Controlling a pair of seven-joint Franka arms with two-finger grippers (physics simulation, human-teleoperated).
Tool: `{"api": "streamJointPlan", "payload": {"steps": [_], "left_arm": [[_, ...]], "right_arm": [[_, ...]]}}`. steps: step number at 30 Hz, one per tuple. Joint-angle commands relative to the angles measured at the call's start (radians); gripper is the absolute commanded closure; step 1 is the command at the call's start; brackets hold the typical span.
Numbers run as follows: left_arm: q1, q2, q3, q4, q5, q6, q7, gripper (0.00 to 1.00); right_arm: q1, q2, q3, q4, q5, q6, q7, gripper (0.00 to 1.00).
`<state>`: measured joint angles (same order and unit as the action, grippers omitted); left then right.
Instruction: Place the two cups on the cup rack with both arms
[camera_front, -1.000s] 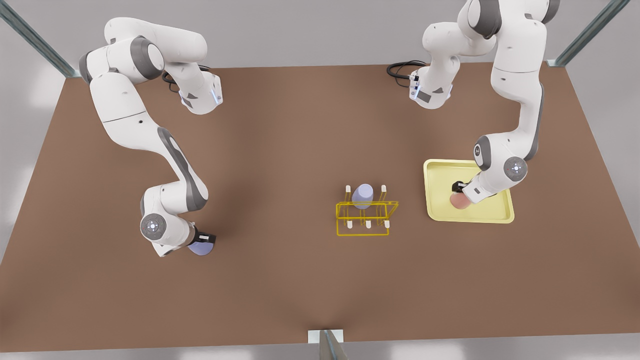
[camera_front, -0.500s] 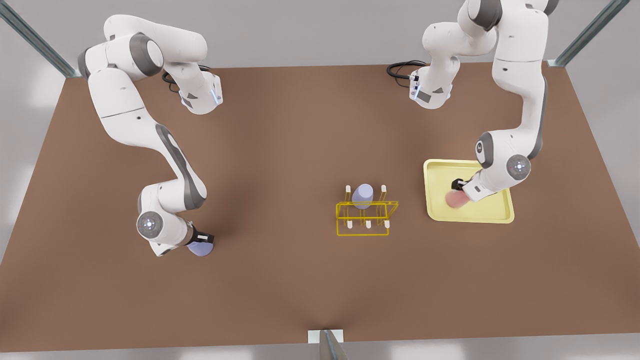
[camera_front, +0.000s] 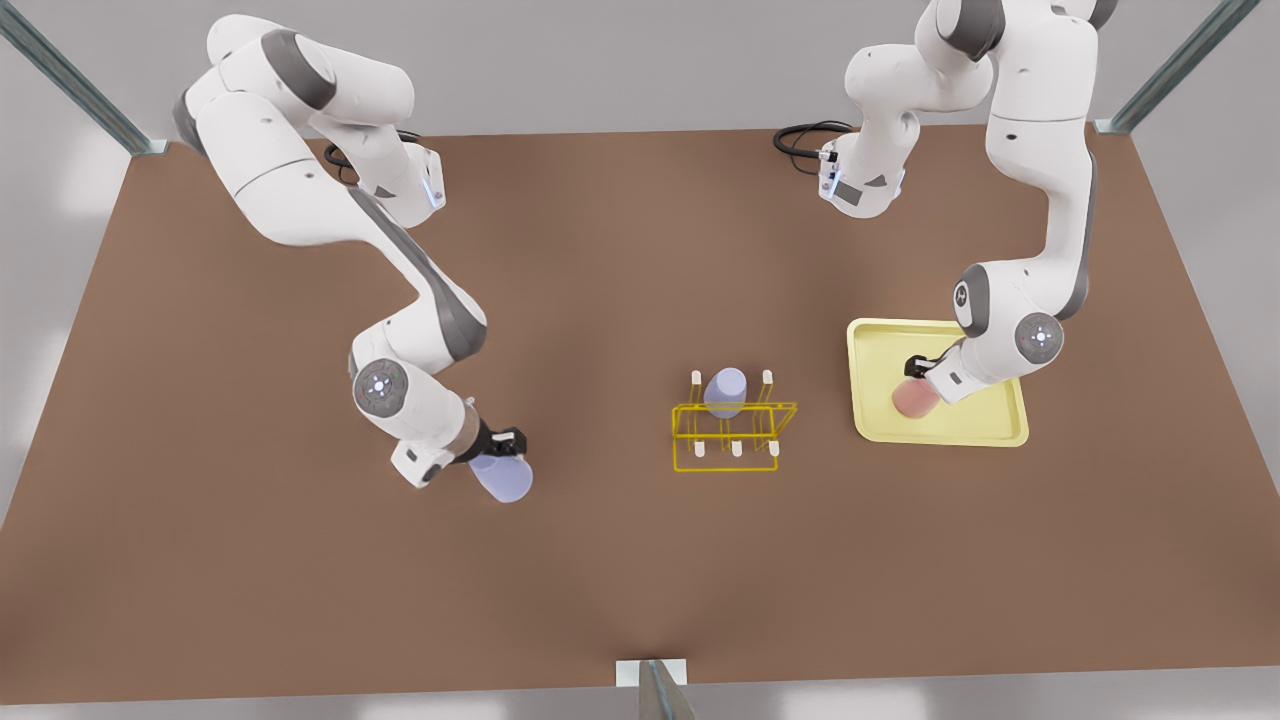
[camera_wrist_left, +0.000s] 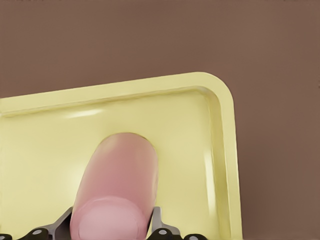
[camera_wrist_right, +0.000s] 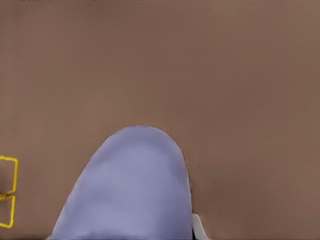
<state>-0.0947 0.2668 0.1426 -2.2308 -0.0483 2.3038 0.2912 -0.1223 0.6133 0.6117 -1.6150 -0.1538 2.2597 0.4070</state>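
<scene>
On the front view's right, the left pincer (camera_front: 915, 372) is closed around the pale pink cup (camera_front: 914, 399) over the pale yellow tray (camera_front: 1000, 425); the left wrist view shows its fingers (camera_wrist_left: 159, 223) pressing both sides of the cup. On the front view's left, the right pincer (camera_front: 503, 445) grips a lavender cup (camera_front: 503, 478) above the brown desk (camera_front: 600, 280), well apart from the yellow cup rack (camera_front: 733, 432). A second lavender cup (camera_front: 725, 392) sits on the rack. The right wrist view catches a corner of the rack's wire frame.

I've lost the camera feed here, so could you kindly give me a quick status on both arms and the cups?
Left gripper shut on pink cup over the tray. Right gripper shut on lavender cup. Rack holds another lavender cup; front pegs free.
</scene>
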Motion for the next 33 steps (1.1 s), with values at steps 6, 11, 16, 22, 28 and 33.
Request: {"api": "streamJointPlan", "payload": {"steps": [6,11,16,22,28,33], "left_arm": [[0.001,-0.026,0.0,0.036,-0.002,-0.092,-0.018,0.28],[-0.008,-0.034,0.0,0.166,-0.002,-0.218,-0.038,0.28],[-0.042,0.084,-0.051,0.461,-0.002,-0.408,-0.121,0.28],[-0.097,0.106,-0.066,0.637,-0.013,-0.448,-0.243,0.28],[-0.151,0.166,-0.15,0.803,-0.036,-0.469,-0.586,0.28],[-0.151,0.215,-0.25,0.876,-0.035,-0.466,-0.721,0.28]], "right_arm": [[0.056,0.088,0.08,0.102,0.074,0.142,0.041,0.27],[0.078,0.2,0.157,0.198,0.074,0.219,0.041,0.27],[0.156,0.273,0.16,0.283,0.073,0.281,0.041,0.27],[0.208,0.29,0.158,0.276,0.069,0.327,0.039,0.27],[0.237,0.313,0.158,0.268,0.063,0.345,0.032,0.27],[0.259,0.347,0.157,0.271,0.062,0.377,0.021,0.27]]}}
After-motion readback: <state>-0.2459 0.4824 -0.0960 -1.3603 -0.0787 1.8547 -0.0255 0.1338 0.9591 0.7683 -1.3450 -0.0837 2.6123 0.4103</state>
